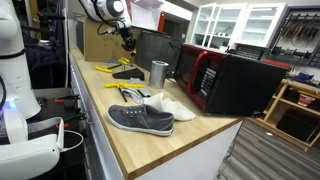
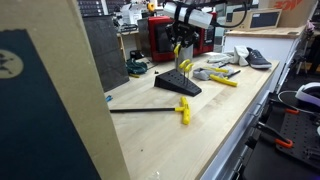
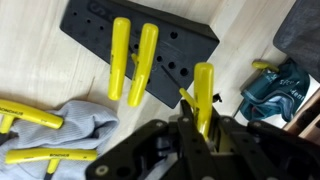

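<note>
My gripper (image 3: 200, 132) comes in from the bottom of the wrist view, shut on a yellow-handled tool (image 3: 203, 88). The handle sticks out past the fingers, over the near edge of a black holder block (image 3: 185, 42) with rows of holes. Two more yellow handles (image 3: 120, 55) (image 3: 144, 62) lean side by side on the block. In both exterior views the gripper (image 1: 127, 38) (image 2: 181, 47) hangs just above the block (image 2: 177, 85) on the wooden counter. I cannot tell whether the held tool's tip touches the block.
In the wrist view, loose yellow tools (image 3: 30, 115) and a grey cloth (image 3: 85, 125) lie left of the block, and a teal object (image 3: 275, 85) lies right. A metal cup (image 1: 158, 72), grey shoe (image 1: 140, 118) and red-fronted microwave (image 1: 235, 80) share the counter. A yellow T-handle (image 2: 183, 110) lies nearer.
</note>
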Robot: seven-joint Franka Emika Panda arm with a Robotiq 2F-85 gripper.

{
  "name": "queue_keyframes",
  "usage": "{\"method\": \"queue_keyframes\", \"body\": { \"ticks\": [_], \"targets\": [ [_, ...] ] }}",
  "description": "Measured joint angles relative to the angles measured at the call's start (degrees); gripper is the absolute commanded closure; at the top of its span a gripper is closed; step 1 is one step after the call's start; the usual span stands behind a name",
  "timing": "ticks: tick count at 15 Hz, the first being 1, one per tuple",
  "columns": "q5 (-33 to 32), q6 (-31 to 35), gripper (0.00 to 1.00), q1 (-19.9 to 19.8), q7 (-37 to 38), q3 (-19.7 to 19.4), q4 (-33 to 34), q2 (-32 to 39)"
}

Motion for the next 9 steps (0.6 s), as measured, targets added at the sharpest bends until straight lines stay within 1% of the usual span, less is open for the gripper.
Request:
{"method": "queue_keyframes", "body": {
  "ticks": [4, 9],
  "targets": [
    [0.0, -0.1, 0.96, -1.8, 0.6, 0.8, -2.1, -0.7],
    [0.4, -0.1, 0.96, -2.7, 0.9, 1.4, -3.4, -0.7]
  ]
}}
